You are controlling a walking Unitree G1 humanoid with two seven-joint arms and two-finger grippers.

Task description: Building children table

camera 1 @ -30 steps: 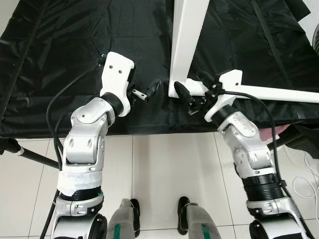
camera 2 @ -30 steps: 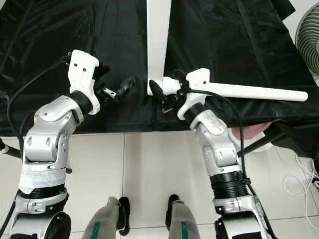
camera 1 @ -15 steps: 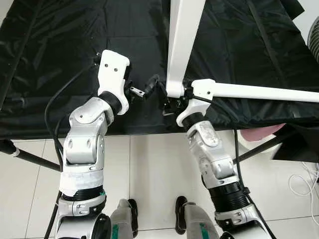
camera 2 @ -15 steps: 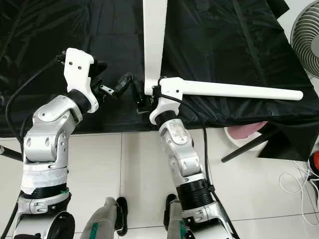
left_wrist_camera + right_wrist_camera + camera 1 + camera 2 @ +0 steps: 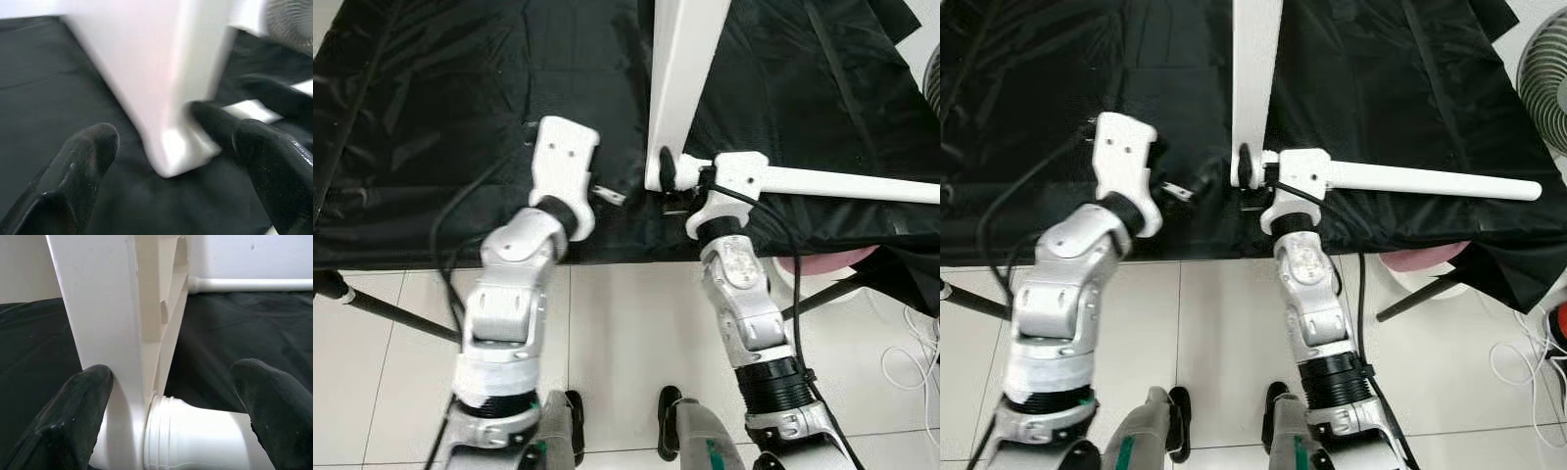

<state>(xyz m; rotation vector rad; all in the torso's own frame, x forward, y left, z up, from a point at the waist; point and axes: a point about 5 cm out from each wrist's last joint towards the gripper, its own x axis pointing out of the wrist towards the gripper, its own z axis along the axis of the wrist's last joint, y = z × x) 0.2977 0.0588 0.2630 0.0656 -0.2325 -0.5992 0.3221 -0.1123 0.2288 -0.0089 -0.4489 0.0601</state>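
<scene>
A long white table panel [image 5: 685, 78] lies on the black cloth [image 5: 440, 117], running away from me. A white round leg [image 5: 852, 184] joins its near corner and points right. My right gripper [image 5: 671, 186] is at that corner; in the right wrist view it [image 5: 173, 396] stands open, one finger against the panel [image 5: 98, 308] and the leg's ribbed end [image 5: 195, 431] between the fingers. My left gripper [image 5: 607, 196] sits just left of the corner, pointing at it. The blurred left wrist view shows the fingers [image 5: 93, 147] open with the white corner [image 5: 166, 98] ahead.
The black cloth hangs over the near edge of the work surface. A pink tub [image 5: 832, 262] and a black stand leg [image 5: 822, 294] sit under its right side. A fan [image 5: 1542, 59] is at far right, a black pole [image 5: 372, 305] at left, white cable [image 5: 915, 362] on the tiles.
My left arm has swung right, bringing its gripper close to the table corner. My right gripper moved left along the leg to the corner joint a second ago and is still moving there.
</scene>
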